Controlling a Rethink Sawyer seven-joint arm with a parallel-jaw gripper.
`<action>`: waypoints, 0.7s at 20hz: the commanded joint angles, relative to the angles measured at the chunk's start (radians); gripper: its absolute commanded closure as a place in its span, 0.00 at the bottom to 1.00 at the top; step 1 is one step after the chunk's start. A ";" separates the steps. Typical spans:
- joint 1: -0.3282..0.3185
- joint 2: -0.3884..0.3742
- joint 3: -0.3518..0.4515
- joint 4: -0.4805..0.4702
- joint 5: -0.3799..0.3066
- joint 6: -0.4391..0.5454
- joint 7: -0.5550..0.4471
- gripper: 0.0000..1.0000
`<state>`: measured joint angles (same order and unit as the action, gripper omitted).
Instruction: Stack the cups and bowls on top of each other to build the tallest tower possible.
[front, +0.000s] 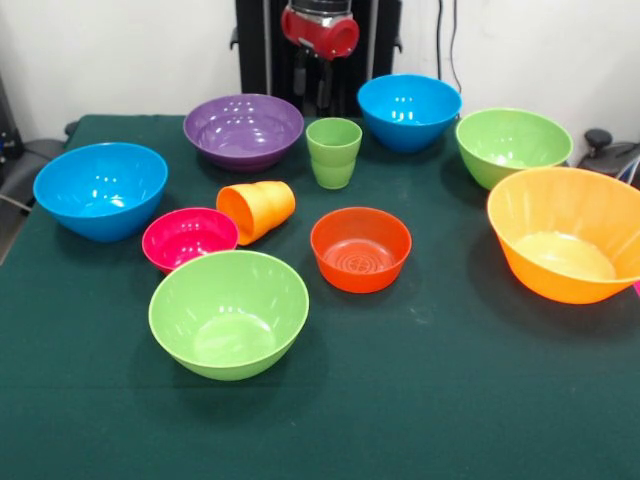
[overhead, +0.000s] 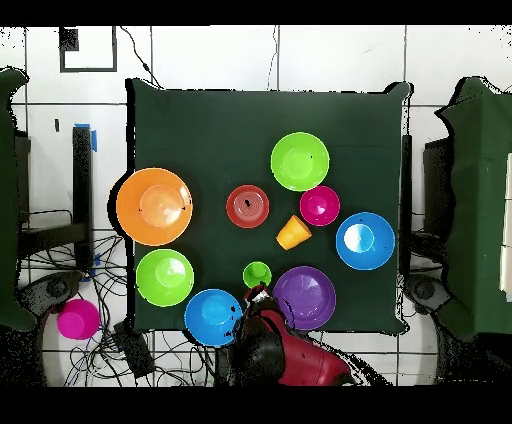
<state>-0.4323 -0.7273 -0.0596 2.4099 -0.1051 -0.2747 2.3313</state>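
Observation:
All cups and bowls stand apart on the green table (front: 450, 400). The light green cup (front: 333, 152) is upright at the back middle. The orange cup (front: 257, 210) lies on its side, close to the small magenta bowl (front: 190, 238). An orange-red bowl (front: 360, 248) sits in the centre. Around them are a purple bowl (front: 243, 128), two blue bowls (front: 408, 110) (front: 100, 188), two light green bowls (front: 512, 145) (front: 228, 312) and a large orange bowl (front: 570, 235). My gripper (front: 313, 85) (overhead: 255, 297) hangs at the far edge behind the green cup (overhead: 257, 274), holding nothing.
A pink round object (overhead: 77, 319) lies off the table beside a corner, among cables on the floor. Chairs stand at both sides of the table. Bare cloth stretches along the table's side away from the robot.

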 joint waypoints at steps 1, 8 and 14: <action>0.024 -0.086 0.027 0.007 0.053 0.171 0.114 0.00; 0.031 -0.025 0.081 -0.030 0.055 0.110 0.165 0.00; 0.051 0.000 0.101 -0.057 0.072 0.078 0.182 0.00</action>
<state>-0.4145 -0.7852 -0.0581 2.4112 -0.1003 -0.2104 2.3313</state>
